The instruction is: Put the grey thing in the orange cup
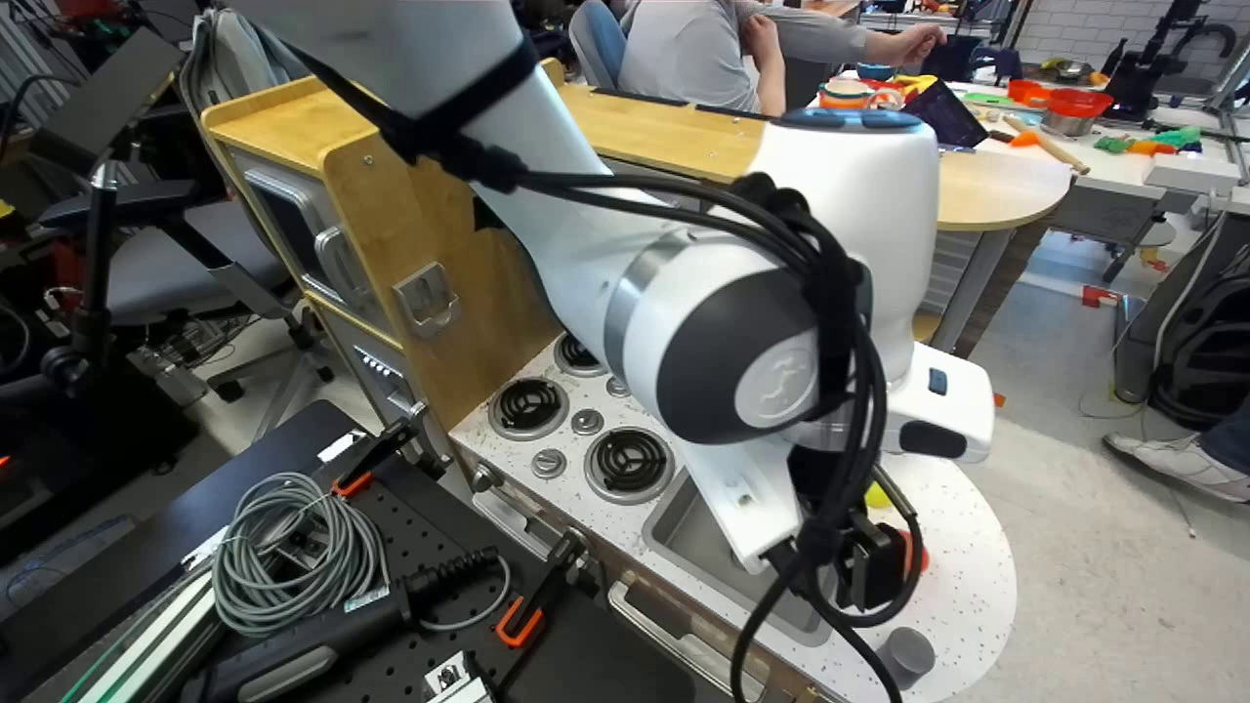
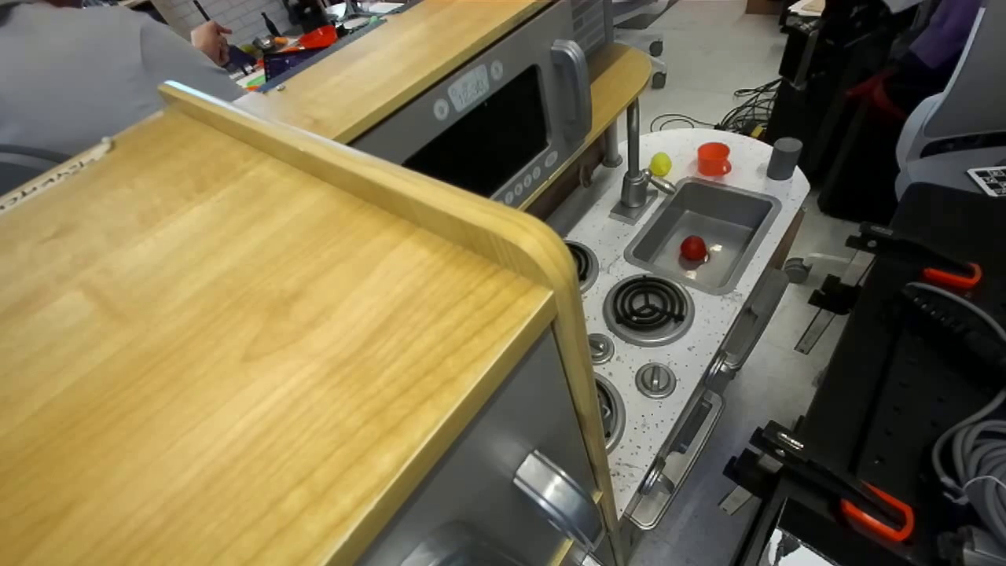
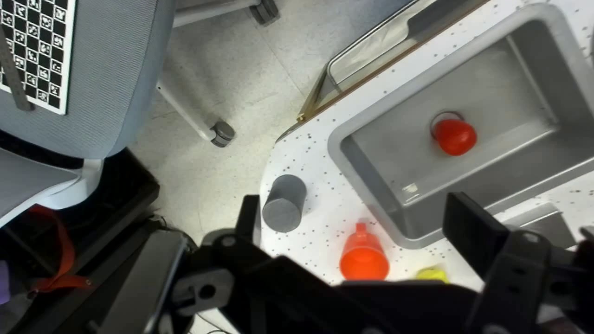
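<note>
In an exterior view we've the arm (image 1: 723, 351) out over the counter (image 1: 977, 576), prob. to get at the grey cyl. (image 1: 906, 658) standing nr the edge. In an exterior view the orange cup (image 2: 713, 162) sits upright btwn cyl. & yellow piece (image 2: 660, 164), apart from both, so likely room to grip; sink (image 2: 735, 218) holds a red piece (image 2: 693, 248). Wrist view: our gripper (image 3: 358, 215) is spread wide, nothing held; in the orange cup we see only orange, part hidden.
</note>
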